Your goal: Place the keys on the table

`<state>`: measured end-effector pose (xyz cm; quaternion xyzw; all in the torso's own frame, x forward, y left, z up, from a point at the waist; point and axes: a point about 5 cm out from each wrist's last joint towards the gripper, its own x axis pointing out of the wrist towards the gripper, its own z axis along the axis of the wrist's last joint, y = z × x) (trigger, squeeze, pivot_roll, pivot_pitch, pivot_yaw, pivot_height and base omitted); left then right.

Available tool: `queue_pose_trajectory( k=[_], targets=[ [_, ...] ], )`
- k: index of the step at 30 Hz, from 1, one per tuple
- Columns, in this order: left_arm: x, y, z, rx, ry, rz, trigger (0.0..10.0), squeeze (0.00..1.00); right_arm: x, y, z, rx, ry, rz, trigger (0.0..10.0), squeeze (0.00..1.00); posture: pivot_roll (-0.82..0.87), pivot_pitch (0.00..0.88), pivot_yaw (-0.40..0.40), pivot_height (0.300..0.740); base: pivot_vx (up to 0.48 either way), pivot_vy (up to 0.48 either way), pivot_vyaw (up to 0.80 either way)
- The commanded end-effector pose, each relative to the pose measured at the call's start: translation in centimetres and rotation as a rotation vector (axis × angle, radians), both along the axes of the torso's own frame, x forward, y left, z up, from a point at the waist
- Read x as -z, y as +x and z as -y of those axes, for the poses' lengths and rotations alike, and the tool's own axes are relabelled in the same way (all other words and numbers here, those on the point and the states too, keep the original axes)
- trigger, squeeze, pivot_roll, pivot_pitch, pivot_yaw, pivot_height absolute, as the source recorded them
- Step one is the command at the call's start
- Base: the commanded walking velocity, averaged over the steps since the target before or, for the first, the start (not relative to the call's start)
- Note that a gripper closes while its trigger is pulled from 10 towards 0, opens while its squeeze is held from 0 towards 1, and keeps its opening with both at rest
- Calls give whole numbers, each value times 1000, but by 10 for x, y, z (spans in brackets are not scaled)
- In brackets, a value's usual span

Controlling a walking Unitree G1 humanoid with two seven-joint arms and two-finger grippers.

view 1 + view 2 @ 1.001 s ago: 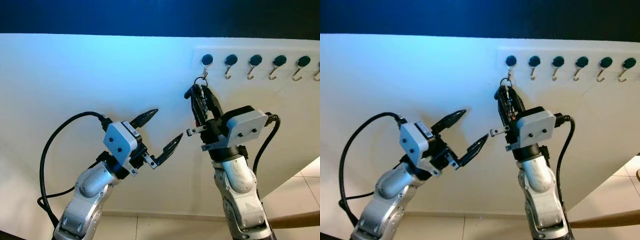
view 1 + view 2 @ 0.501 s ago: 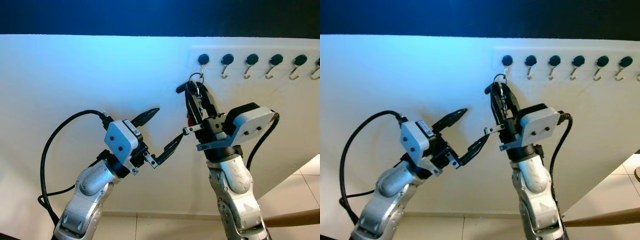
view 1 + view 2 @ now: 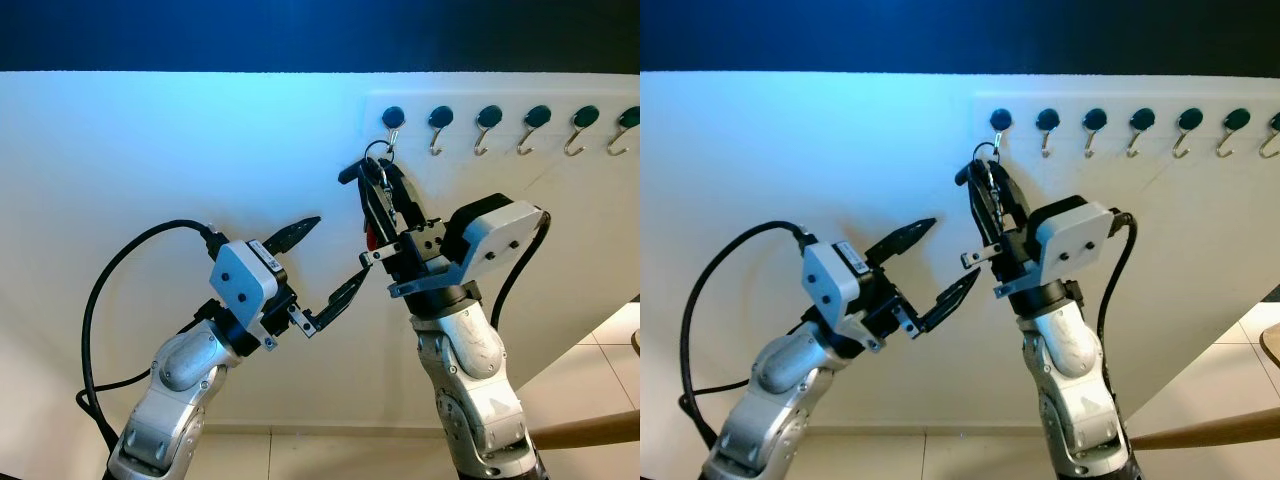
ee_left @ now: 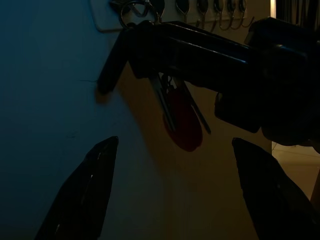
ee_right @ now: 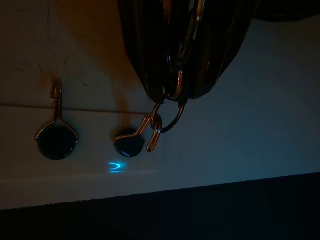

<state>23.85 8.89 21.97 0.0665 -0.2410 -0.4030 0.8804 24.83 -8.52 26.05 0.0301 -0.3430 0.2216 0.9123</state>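
Note:
The keys (image 3: 381, 192), a metal bunch with a red fob (image 4: 183, 123), sit between the black fingers of my right gripper (image 3: 368, 176), which is shut on them and raised against the white wall. Their ring (image 5: 171, 118) sits at the tip of the leftmost wall hook (image 5: 148, 134); whether it is still looped on I cannot tell. Lower and to the left, my left gripper (image 3: 338, 248) is open and holds nothing, its fingers (image 4: 92, 182) pointing at the keys from a short way off.
A row of several dark-headed metal hooks (image 3: 484, 116) runs along the wall to the right of the keys. A wooden edge (image 3: 588, 429) and tiled floor (image 3: 345, 457) lie at the lower right. A black cable (image 3: 100, 300) loops beside my left arm.
My view has shifted, so the hooks sit further left. The right gripper has tilted up and to the left with the keys, bringing the ring toward the hook's tip. The left gripper has held still.

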Motion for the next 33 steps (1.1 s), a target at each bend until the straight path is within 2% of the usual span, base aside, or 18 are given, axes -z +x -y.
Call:
queue_pose_trajectory(
  k=[1,9,20,33],
  targets=[
    [-2,-2,-1,7,27,14,10000,0,-10,-7,-14,-86,-22,52,10000,0,19,107,18,740,0,0,0],
    [-1,1,-2,-11,28,18,10000,0,-20,-5,-18,-106,-6,75,10000,0,17,108,16,740,0,0,0],
    [-2,4,-5,-27,32,24,10000,0,-26,3,-19,-111,42,22,10000,0,16,111,13,740,0,0,0],
    [-1,8,-5,-33,41,21,10000,0,-22,5,-25,-159,-10,-17,10000,0,11,119,14,740,0,0,0]
  ],
)
